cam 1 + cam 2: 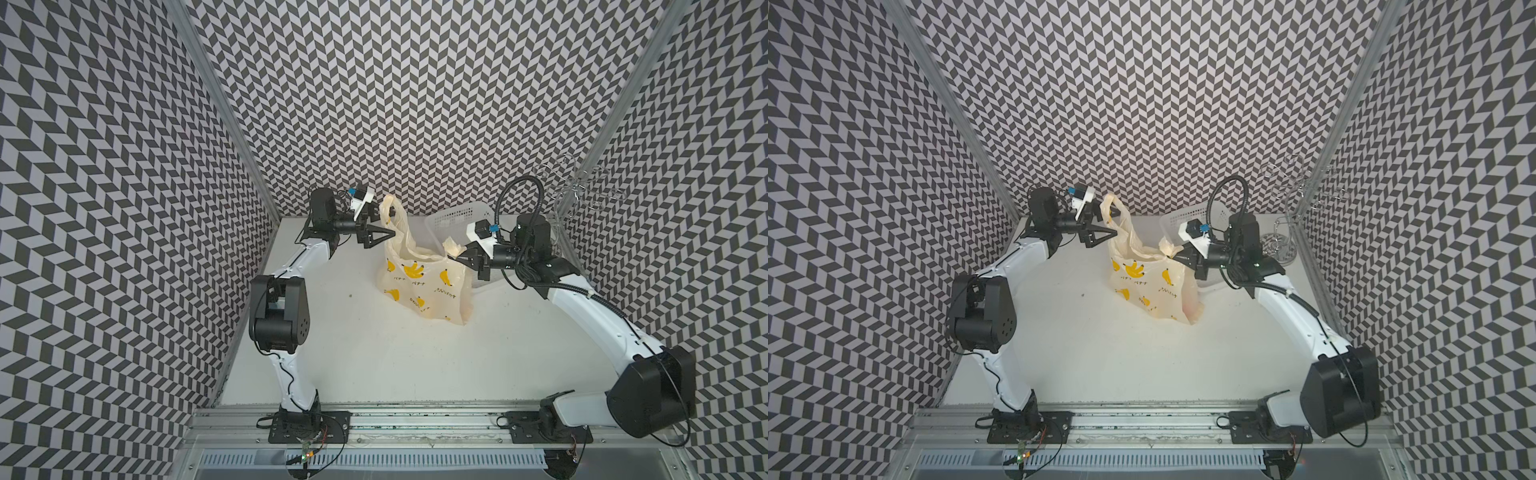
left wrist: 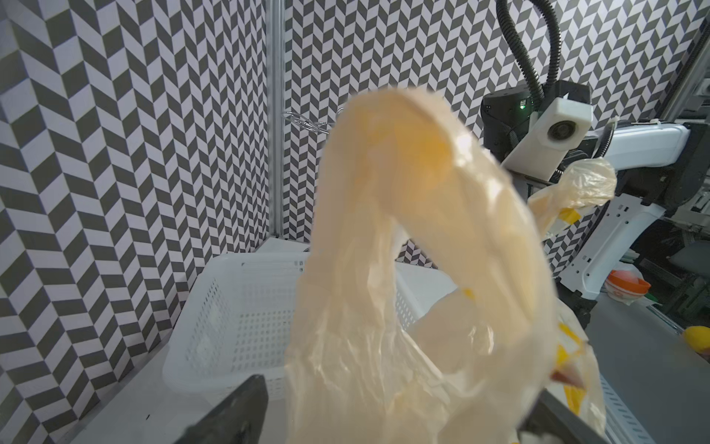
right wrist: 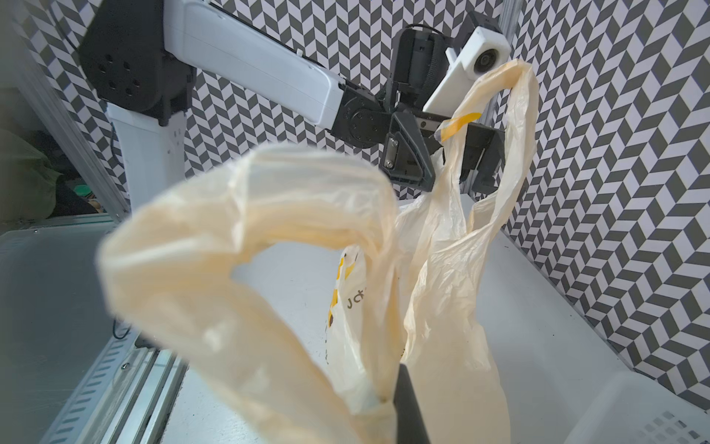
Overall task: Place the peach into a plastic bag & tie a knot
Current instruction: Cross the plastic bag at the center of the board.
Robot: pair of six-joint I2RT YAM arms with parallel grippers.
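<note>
Fingers of the right gripper [image 1: 460, 257] are pinched shut on one handle [image 1: 453, 246] of the banana-print plastic bag [image 1: 432, 286], which stands on the table [image 1: 374, 353] before the white basket [image 1: 457, 216]; the left gripper [image 1: 390, 227] is spread wide about the other handle loop [image 1: 388, 199], presumably to take it for knotting.

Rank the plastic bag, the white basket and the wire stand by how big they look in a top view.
1. plastic bag: clearly largest.
2 or 3. wire stand and white basket: unsure, because the right arm covers much of the basket, so only parts of it show.
</note>
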